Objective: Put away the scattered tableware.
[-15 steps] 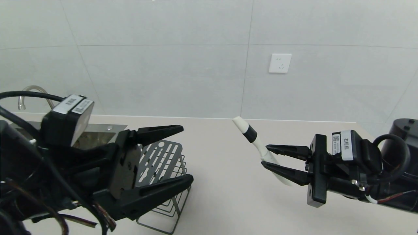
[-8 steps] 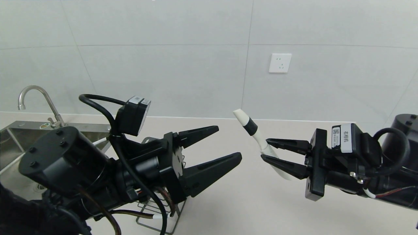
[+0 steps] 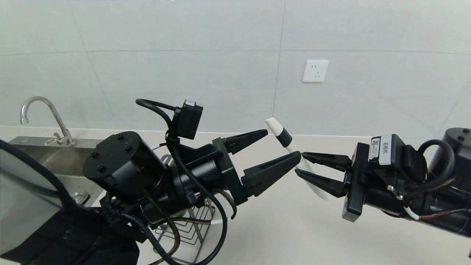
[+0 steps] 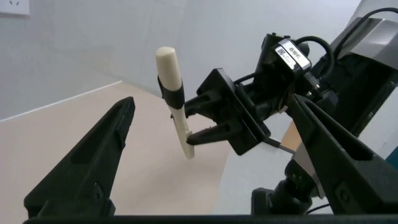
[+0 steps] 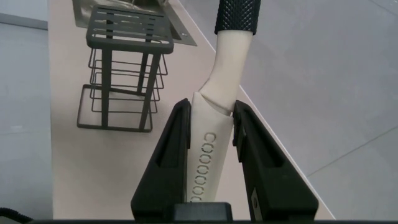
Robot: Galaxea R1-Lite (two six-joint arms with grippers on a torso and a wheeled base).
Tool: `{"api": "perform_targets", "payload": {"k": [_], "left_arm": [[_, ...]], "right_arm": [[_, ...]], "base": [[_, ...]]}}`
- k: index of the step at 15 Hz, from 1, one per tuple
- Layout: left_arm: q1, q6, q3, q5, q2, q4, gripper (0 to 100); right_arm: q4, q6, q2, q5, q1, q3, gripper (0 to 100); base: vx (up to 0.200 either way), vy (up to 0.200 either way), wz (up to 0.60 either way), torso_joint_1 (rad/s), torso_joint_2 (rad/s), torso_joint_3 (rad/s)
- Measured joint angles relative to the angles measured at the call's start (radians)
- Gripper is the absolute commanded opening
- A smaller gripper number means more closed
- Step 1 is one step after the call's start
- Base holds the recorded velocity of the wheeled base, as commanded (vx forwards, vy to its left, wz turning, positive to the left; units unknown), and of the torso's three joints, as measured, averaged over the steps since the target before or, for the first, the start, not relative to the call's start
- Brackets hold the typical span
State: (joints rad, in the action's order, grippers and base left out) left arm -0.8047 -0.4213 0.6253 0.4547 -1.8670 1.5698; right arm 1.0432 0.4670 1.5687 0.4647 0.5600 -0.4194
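Observation:
A white utensil (image 3: 278,132) with a black grip band is held above the counter, tilted, its handle pointing up and to the left. My right gripper (image 3: 300,164) is shut on the utensil's flat perforated lower part (image 5: 211,149). My left gripper (image 3: 283,143) is open, its two fingers straddling the utensil's handle near the black band without touching it. In the left wrist view the utensil (image 4: 169,81) stands between my open left fingers, with the right gripper (image 4: 188,124) clamped on it beyond. A dark wire cutlery rack (image 3: 187,228) stands on the counter under my left arm.
A steel sink (image 3: 44,154) with a curved faucet (image 3: 36,106) lies at the left of the beige counter (image 3: 287,228). The rack (image 5: 127,68) stands beside the sink. A tiled wall with a socket (image 3: 315,71) closes the back.
My left arm has swung right from above the rack until its open fingers reach the utensil's handle. The right gripper lifted the utensil slightly.

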Motion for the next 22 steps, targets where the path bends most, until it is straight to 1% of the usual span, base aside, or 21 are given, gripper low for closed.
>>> {"api": "perform_targets", "payload": {"k": [4,7,10,13,17,18,22], "left_arm": [[-0.017,-0.003,0.128,-0.074,-0.064,0.0,100],[-0.018,-0.008,0.206,-0.085,-0.104,0.0,100],[-0.016,-0.009,0.238,-0.085,-0.129,0.0,100],[-0.01,-0.011,0.269,-0.085,-0.143,0.0,100],[-0.004,-0.017,0.283,-0.087,-0.15,0.0,100],[0.0,-0.017,0.288,-0.087,-0.15,0.0,0],[0.004,-0.019,0.306,-0.099,-0.149,0.0,0]], "right_arm": [[0.006,-0.003,0.0,-0.005,-0.001,-0.032,0],[0.011,-0.01,0.001,-0.007,-0.001,-0.051,0],[0.014,-0.018,0.007,-0.035,-0.001,-0.074,0],[0.014,-0.018,0.017,-0.038,-0.001,-0.1,0],[0.023,-0.017,0.036,-0.031,0.016,-0.111,0],[0.024,-0.017,0.041,-0.031,0.018,-0.113,0],[0.024,-0.018,0.06,-0.031,0.036,-0.143,0]], "base": [[0.0,0.0,0.0,0.0,0.0,0.0],[0.0,0.0,0.0,0.0,0.0,0.0],[0.0,0.0,0.0,0.0,0.0,0.0],[0.0,0.0,0.0,0.0,0.0,0.0],[0.0,0.0,0.0,0.0,0.0,0.0],[0.0,0.0,0.0,0.0,0.0,0.0],[0.0,0.0,0.0,0.0,0.0,0.0]]}}
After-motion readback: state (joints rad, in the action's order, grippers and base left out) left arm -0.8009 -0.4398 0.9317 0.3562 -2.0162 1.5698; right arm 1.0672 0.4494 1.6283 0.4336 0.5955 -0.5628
